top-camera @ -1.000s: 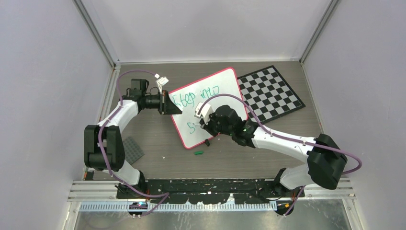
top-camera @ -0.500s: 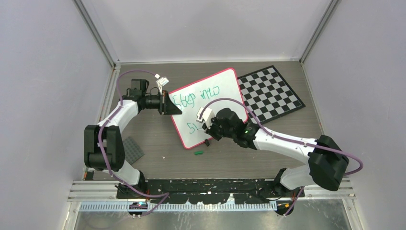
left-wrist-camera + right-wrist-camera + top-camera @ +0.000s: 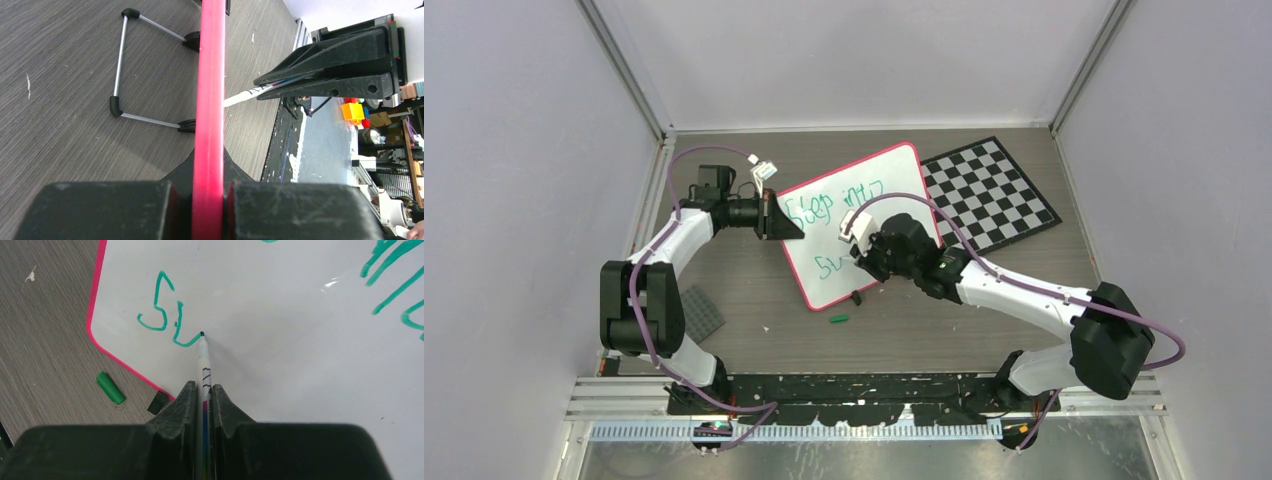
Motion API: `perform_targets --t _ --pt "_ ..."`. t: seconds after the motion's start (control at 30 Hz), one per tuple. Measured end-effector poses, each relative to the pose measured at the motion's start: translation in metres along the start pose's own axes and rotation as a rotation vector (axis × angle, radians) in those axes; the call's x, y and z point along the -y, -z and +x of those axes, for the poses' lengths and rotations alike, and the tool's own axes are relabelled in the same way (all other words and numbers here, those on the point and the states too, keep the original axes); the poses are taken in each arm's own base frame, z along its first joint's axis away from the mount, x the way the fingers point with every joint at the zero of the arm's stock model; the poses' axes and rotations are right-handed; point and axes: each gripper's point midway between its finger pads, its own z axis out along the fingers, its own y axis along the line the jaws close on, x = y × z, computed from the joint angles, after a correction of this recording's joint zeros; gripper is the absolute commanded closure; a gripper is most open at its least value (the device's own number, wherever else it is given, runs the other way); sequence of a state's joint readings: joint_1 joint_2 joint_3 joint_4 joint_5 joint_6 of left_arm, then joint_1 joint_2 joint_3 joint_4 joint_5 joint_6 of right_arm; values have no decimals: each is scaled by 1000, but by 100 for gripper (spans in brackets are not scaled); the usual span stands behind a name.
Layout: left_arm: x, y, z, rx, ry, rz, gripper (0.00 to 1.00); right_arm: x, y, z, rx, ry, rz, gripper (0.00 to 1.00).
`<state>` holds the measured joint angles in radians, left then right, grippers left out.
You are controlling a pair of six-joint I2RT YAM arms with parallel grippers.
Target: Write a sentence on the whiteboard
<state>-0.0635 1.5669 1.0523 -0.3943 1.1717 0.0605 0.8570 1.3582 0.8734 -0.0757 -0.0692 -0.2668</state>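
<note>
Pale lavender walls close in a dark wood-grain table (image 3: 984, 335), with both arm bases bolted at its near edge. The whiteboard (image 3: 902, 185) lies skewed around the middle of the table, its red-pink rim toward the left arm and its far right corner just beside a black-and-white checkered board (image 3: 989, 195).

The left gripper (image 3: 776, 222) is at the whiteboard's left edge, and its wrist view shows the jaws clenched on the rim (image 3: 208, 100) – the pink strip runs straight up between the two black fingers (image 3: 110, 210). To one side of that strip a thin wire frame (image 3: 117, 75) with black ends rests on the wood.

The right gripper (image 3: 202, 390) hangs over the lower half of the whiteboard, jaws pinched on a white marker (image 3: 204, 360) that sticks out past the fingertips. The marker's dark tip touches the white surface at the end of a green stroke.

The sentence (image 3: 812, 208) is in thin green script. From above, the upper line reads roughly "Step into". The lower line so far shows an "S" and a "u"-like curve (image 3: 167, 315), close to the whiteboard's near corner.

Off the near edge, a green cap (image 3: 111, 388) lies on the table just beside the rim, and a small black clip (image 3: 159, 401) sits against the rim near it. A flat grey plate (image 3: 702, 315) lies well apart, by the left arm.
</note>
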Motion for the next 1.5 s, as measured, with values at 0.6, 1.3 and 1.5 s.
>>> perform_targets --t 0.6,1.3,1.5 --pt "0 0 0 0 0 0 100 4 1 0 6 7 5 100" --pt "2 1 2 -18 -15 6 100 -5 12 16 -47 40 -25 100" --pt "0 1 0 -37 -16 23 100 -3 23 3 -5 31 -14 100"
